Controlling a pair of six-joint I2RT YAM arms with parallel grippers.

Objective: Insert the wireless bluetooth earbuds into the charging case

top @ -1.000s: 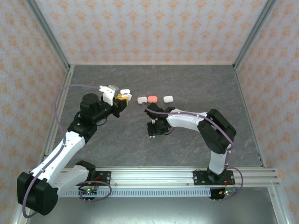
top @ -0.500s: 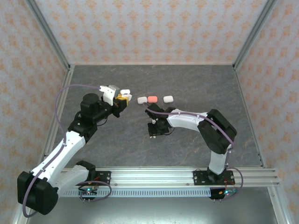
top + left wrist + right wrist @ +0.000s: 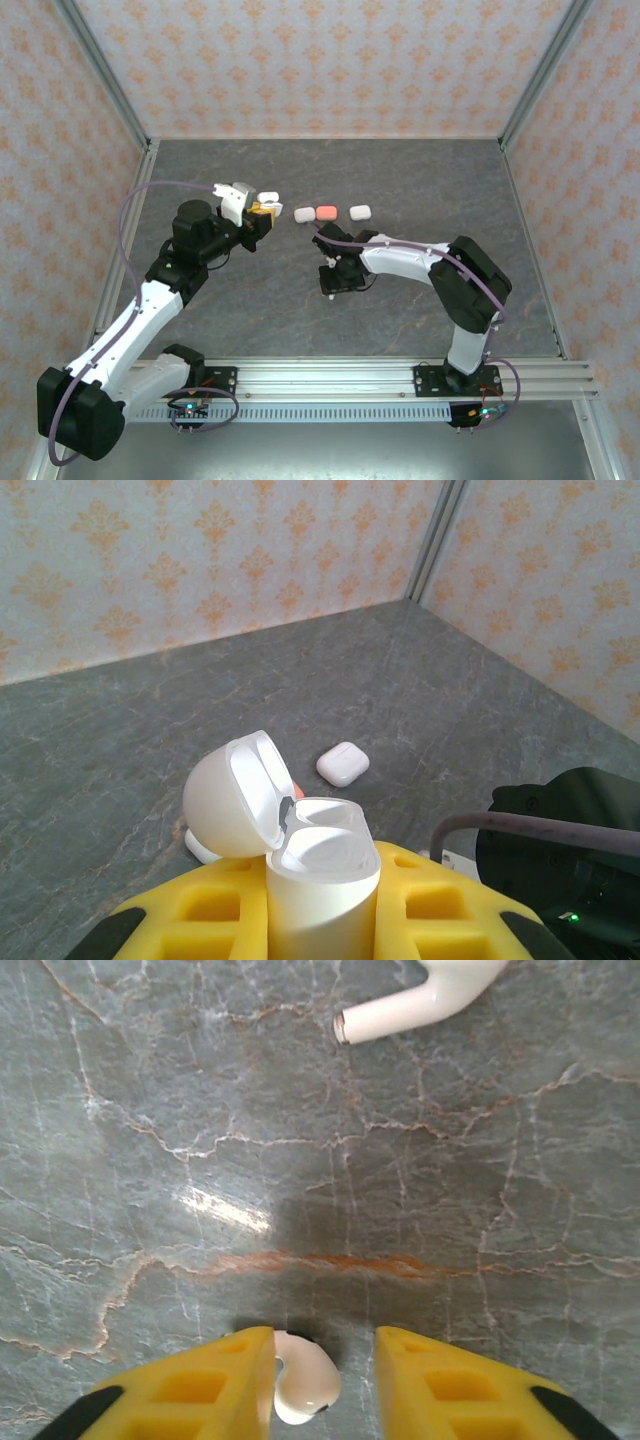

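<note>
1. Right gripper (image 3: 324,1352): it points down at the grey table (image 3: 250,300), near the middle and on the near side of the work area. Its yellow fingers (image 3: 200,1390) stand a narrow way apart and clamp nothing.

2. Earbud (image 3: 305,1385): this white earbud lies on the table between those fingers. It touches the inner face of one finger, and a gap separates it from the other.

3. Second earbud (image 3: 425,998): also white, it lies flat on the table beyond the fingertips, well apart from the first.

4. Left gripper (image 3: 261,214): it sits farther back and to the left, raised above the table. Its fingers are closed on a white charging case (image 3: 322,880), which stands upright between them. The lid (image 3: 235,798) is swung open toward the far left, and the cavity faces up.

5. Far row: three closed cases lie just right of the held case. From left to right they are a white case (image 3: 304,213), a pink case (image 3: 326,213) and another white case (image 3: 360,211).
</note>
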